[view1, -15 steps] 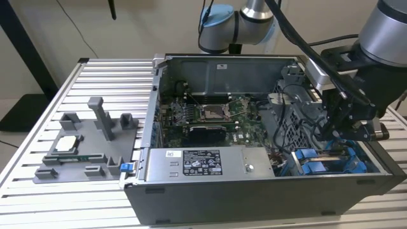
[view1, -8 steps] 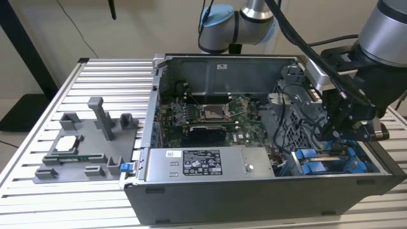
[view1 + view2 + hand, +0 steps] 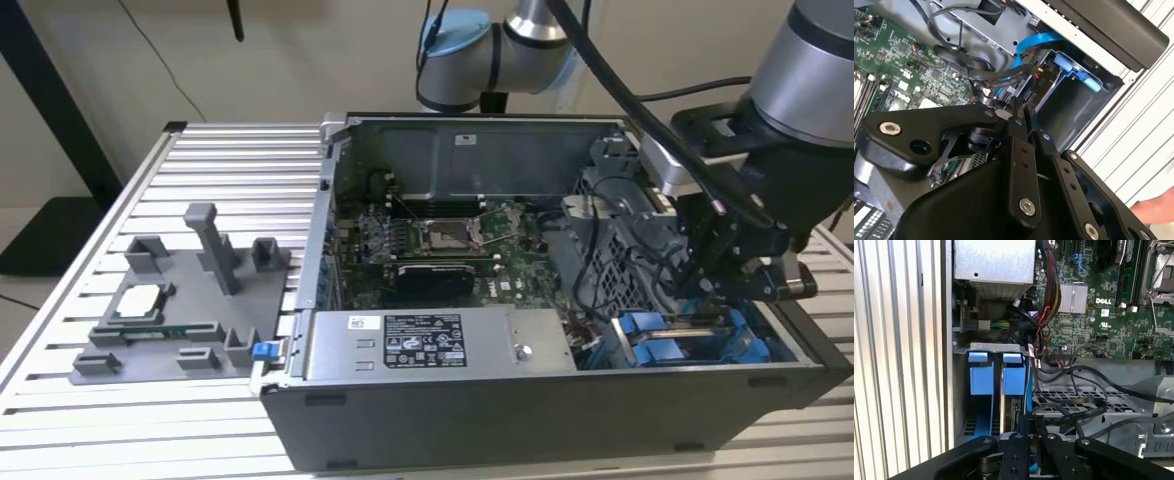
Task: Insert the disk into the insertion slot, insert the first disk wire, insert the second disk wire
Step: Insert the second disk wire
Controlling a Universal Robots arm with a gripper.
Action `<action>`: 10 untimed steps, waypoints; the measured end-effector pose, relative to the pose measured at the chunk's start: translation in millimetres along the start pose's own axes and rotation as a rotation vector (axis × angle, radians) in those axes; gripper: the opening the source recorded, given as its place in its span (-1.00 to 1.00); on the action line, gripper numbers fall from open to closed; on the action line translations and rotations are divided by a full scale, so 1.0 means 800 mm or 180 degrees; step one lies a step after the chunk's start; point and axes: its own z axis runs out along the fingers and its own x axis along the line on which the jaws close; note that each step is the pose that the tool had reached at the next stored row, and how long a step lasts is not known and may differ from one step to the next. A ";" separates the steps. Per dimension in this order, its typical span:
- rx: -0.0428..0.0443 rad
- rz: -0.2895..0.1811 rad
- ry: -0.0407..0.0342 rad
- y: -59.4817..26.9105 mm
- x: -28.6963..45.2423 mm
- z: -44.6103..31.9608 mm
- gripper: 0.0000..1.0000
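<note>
Pincer [image 3: 1029,432] down at insertion slot [image 3: 996,385], tips nearly shut, maybe pinching a wire, can't tell. Looks like wire step; needs careful alignment with disk [image 3: 1010,415].

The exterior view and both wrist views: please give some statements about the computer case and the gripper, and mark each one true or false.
1. The computer case lies open, its motherboard exposed. True.
2. The gripper hangs over the grey fixture plate. False: it is inside the case, above the blue latch tabs.
3. The blue latch tabs sit by the case's end on the exterior view's right. True.
4. The power-supply box has been lifted out of the case. False: it sits in the case.
</note>
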 end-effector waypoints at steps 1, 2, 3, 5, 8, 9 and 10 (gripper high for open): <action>0.0005 0.0007 0.0002 0.000 0.0009 0.0008 -1.00; 0.0010 0.0014 0.0005 0.000 0.0019 0.0019 -1.00; 0.0015 0.0023 0.0009 0.001 0.0031 0.0032 -1.00; 0.0030 0.0035 0.0016 0.001 0.0046 0.0062 -1.00; 0.0060 0.0051 0.0022 0.002 0.0059 0.0113 -1.00; 0.0071 0.0053 0.0023 0.002 0.0061 0.0126 -1.00; 0.0079 0.0053 0.0024 0.002 0.0062 0.0136 -1.00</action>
